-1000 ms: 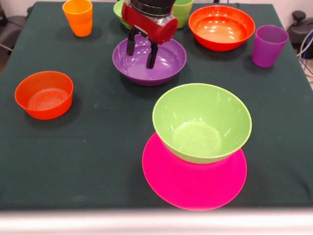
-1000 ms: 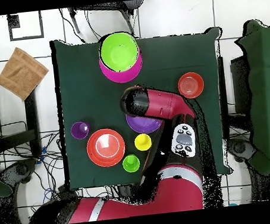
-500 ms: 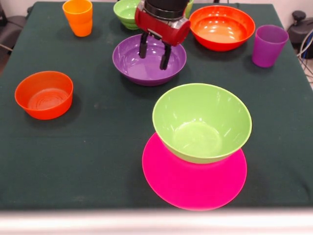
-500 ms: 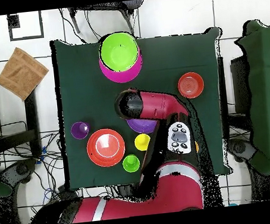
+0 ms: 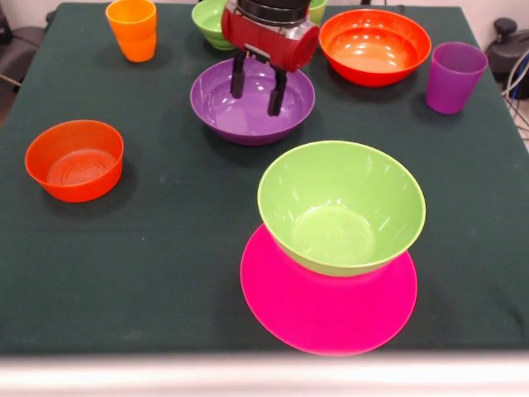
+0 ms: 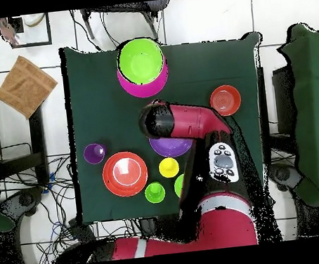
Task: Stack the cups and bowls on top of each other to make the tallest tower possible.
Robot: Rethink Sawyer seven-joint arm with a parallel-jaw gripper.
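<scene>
Two orange-red glossy plastic bowls flank the wide purple plastic bowl [image 5: 252,102]: one [image 5: 74,160] well to its left, one [image 5: 374,46] behind-right. Above the purple bowl the gripper [image 5: 257,85] hangs, fingers apart. Nearer, right of it, a light green bowl [image 5: 341,205] sits on the pink base [image 5: 328,306].

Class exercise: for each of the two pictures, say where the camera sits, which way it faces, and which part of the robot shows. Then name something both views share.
Front view: high across the table, looking down, facing the gripper, jaws open above the purple bowl; only the wrist shows.
Overhead view: straight above, looking down; the red arm reaches up from the bottom edge.
Shared: the light green bowl on the pink bowl, and the purple bowl.
</scene>
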